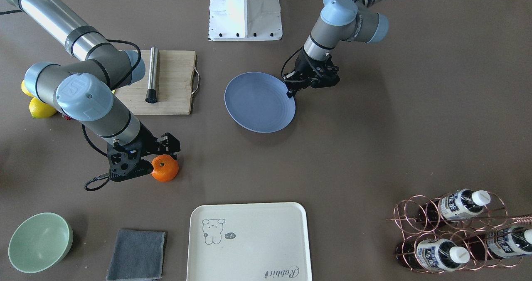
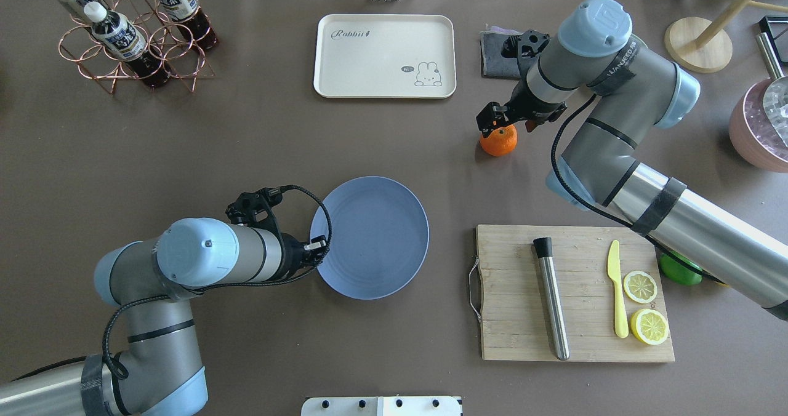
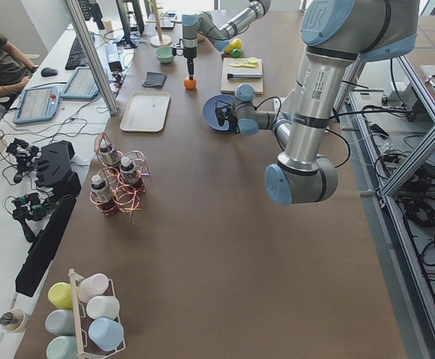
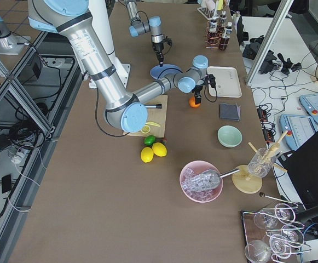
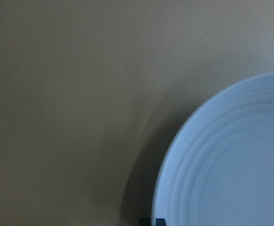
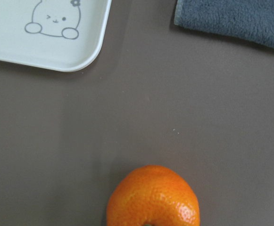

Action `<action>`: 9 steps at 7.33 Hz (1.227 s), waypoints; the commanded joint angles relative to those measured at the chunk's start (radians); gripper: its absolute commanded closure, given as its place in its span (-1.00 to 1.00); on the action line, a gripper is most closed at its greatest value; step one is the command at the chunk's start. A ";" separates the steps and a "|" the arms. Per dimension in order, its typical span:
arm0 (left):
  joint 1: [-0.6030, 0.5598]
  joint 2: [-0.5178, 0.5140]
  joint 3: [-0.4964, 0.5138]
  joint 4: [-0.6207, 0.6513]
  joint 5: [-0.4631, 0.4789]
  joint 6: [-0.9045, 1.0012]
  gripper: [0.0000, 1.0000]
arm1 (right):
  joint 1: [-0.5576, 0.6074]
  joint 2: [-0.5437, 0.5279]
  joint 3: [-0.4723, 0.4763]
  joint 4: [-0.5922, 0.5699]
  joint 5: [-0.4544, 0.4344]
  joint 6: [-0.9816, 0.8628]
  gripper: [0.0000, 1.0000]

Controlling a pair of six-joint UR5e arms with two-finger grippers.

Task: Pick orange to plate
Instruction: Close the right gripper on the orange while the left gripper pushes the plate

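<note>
The orange (image 1: 165, 169) (image 2: 500, 142) rests on the brown table, between the blue-grey plate (image 1: 257, 102) (image 2: 375, 237) and the grey cloth. My right gripper (image 1: 168, 147) (image 2: 492, 124) hangs just above it and looks open. In the right wrist view the orange (image 6: 153, 197) lies bottom centre and no fingers show. My left gripper (image 1: 289, 93) (image 2: 318, 244) is down at the plate's near-left rim, shut on that rim. In the left wrist view its dark tips (image 5: 153, 221) straddle the plate (image 5: 236, 165) edge.
A wooden cutting board (image 2: 511, 317) beside the plate carries a steel rod (image 2: 551, 299), a yellow knife and lemon halves. Beyond the orange lie a cream tray (image 2: 385, 56) and the cloth (image 1: 137, 254). A green bowl (image 1: 39, 241), whole lemons (image 1: 41, 108) and a bottle rack (image 1: 457, 231) line the edges.
</note>
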 commanded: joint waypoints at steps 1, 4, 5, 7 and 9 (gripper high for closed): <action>0.035 -0.028 -0.003 0.024 0.029 -0.051 1.00 | -0.023 0.006 -0.035 0.004 -0.045 0.000 -1.00; 0.067 -0.055 -0.003 0.041 0.060 -0.059 -0.14 | -0.038 0.017 -0.043 0.001 -0.048 0.009 -0.98; 0.056 -0.057 -0.020 0.050 0.058 -0.053 -0.94 | -0.038 0.019 -0.043 0.001 -0.046 0.024 0.04; 0.015 -0.046 -0.103 0.127 0.034 -0.037 -0.95 | -0.028 0.060 -0.040 -0.011 -0.034 0.024 1.00; -0.103 -0.038 -0.134 0.136 -0.092 0.024 -0.95 | -0.030 0.120 0.003 -0.085 -0.031 0.058 1.00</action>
